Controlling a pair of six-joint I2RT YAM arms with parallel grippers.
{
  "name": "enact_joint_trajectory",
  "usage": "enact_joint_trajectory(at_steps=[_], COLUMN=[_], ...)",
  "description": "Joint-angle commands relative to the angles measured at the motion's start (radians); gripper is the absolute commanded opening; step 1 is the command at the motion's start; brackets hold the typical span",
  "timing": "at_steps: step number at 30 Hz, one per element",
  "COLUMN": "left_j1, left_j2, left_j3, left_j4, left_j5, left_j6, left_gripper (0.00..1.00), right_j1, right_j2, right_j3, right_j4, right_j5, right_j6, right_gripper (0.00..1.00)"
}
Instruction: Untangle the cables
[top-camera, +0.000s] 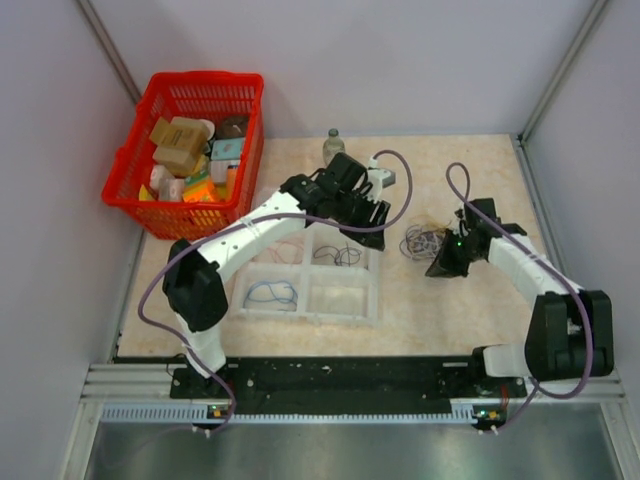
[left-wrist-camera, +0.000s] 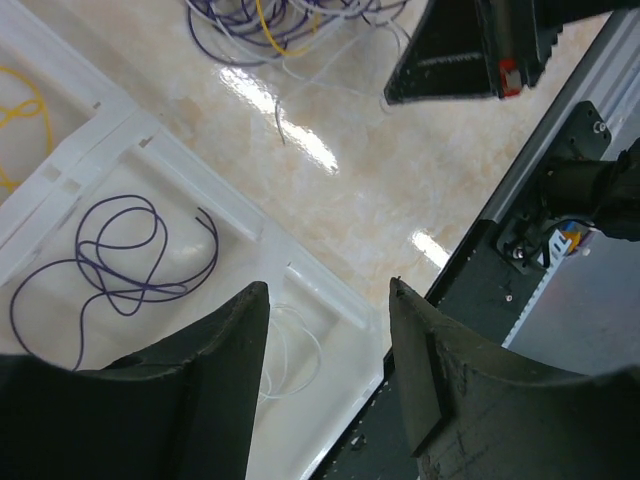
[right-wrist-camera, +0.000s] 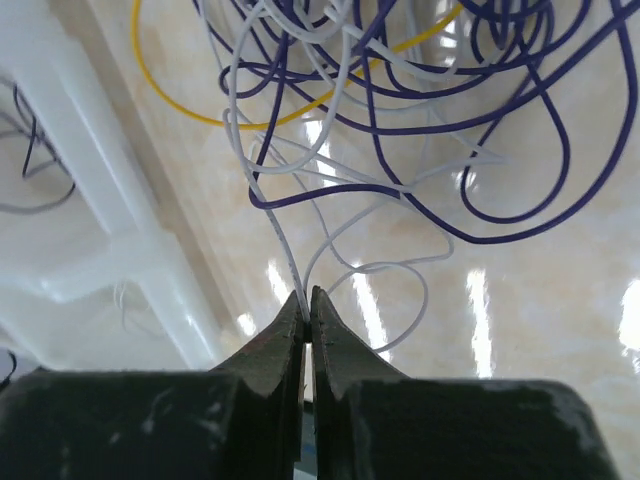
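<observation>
The cables (top-camera: 422, 241) lie as a bunch of thin purple, white and yellow loops on the table, right of a white divided tray (top-camera: 310, 316). My right gripper (top-camera: 443, 265) sits at the bunch's right side. In the right wrist view it (right-wrist-camera: 308, 295) is shut on a white wire that runs up into the bunch (right-wrist-camera: 400, 100). My left gripper (top-camera: 365, 215) hangs over the tray's far right part. In the left wrist view it (left-wrist-camera: 328, 290) is open and empty above a compartment holding a white wire (left-wrist-camera: 290, 350). Other compartments hold a purple wire (left-wrist-camera: 120, 255) and a yellow wire (left-wrist-camera: 30, 110).
A red basket (top-camera: 190, 150) full of small items stands at the far left. A small bottle (top-camera: 333, 145) stands at the back, behind the left arm. A black rail (top-camera: 350, 378) runs along the near edge. Walls close in both sides.
</observation>
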Motion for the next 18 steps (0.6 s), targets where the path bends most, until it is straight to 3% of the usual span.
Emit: enact_joint_trajectory(at_steps=[1,3,5,7,10,13,18], left_j1=[-0.039,-0.059,-0.082,-0.105,-0.137,-0.179,-0.216], left_j2=[0.016,0.02,0.025,0.03,0.043,0.057,0.111], left_j3=[0.007,0.005,0.007,0.002,0.005,0.007,-0.007], left_j4=[0.086,0.098,0.106,0.118,0.121,0.127,0.231], left_j5=[0.058,0.055,0.05,0.036,0.012,-0.076,-0.157], left_j6=[-0.072,-0.094,-0.106,-0.118,-0.147,-0.172,-0.218], left_gripper=[0.56,0.56,0.57,0.58,0.58,0.58,0.53], right_j1=[0.014,0.011,0.011,0.006,-0.009,-0.042,-0.205], right_j2=[-0.153,-0.205,-0.268,-0.334,-0.379,-0.4,-0.431], right_j3=[-0.142,-0.189,-0.19,-0.158,-0.068,-0.028,-0.074], right_j4=[0.026,0.029,-0.01,-0.063,-0.211,-0.345,-0.296], right_j5=[-0.166,-0.226,-0.209,-0.177,-0.052,0.197,0.182], right_j6=[0.046,0.04,0.037,0.032,0.035,0.063,0.083], right_gripper=[0.03,0.16,0.4,0.55,0.59,0.63,0.56])
